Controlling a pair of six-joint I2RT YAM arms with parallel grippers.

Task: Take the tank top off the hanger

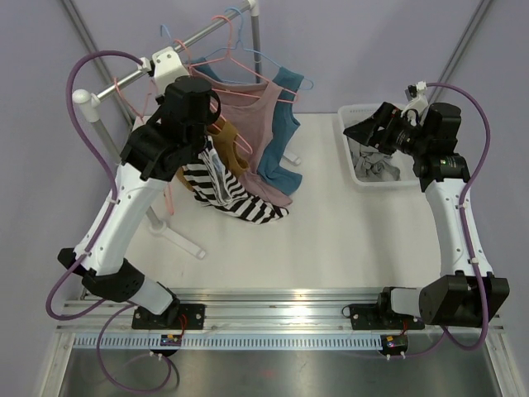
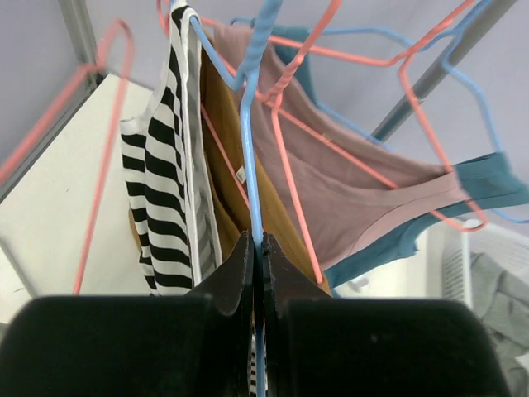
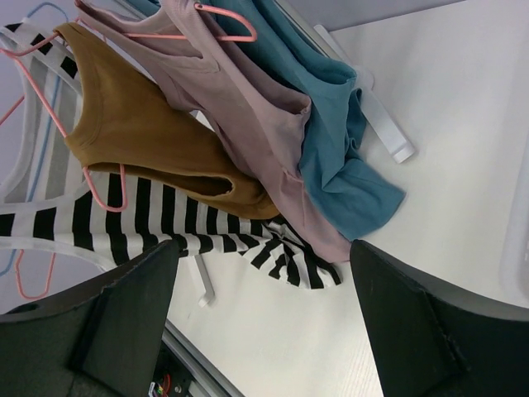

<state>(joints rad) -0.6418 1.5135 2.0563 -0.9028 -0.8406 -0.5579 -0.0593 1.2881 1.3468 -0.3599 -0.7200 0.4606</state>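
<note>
Several tank tops hang on wire hangers from a rail (image 1: 132, 74): a black-and-white striped one (image 1: 235, 203), a mustard one (image 1: 227, 149), a dusty pink one (image 1: 260, 124) and a teal one (image 1: 281, 132). My left gripper (image 2: 258, 248) is up among them, shut on the blue hanger (image 2: 252, 149), which runs between the striped top (image 2: 157, 198) and the mustard top (image 2: 235, 207). My right gripper (image 1: 364, 128) is open and empty over the white bin, its fingers (image 3: 132, 306) wide apart. The right wrist view shows the striped top (image 3: 124, 219), the mustard top (image 3: 140, 141), the pink top (image 3: 248, 116) and the teal top (image 3: 331, 141).
A white bin (image 1: 351, 153) at the back right holds grey clothes (image 1: 376, 169). The rack's white foot (image 1: 178, 236) lies on the table (image 1: 347, 240) left of centre. Pink hangers (image 2: 99, 141) without clothes hang on the rail's left end.
</note>
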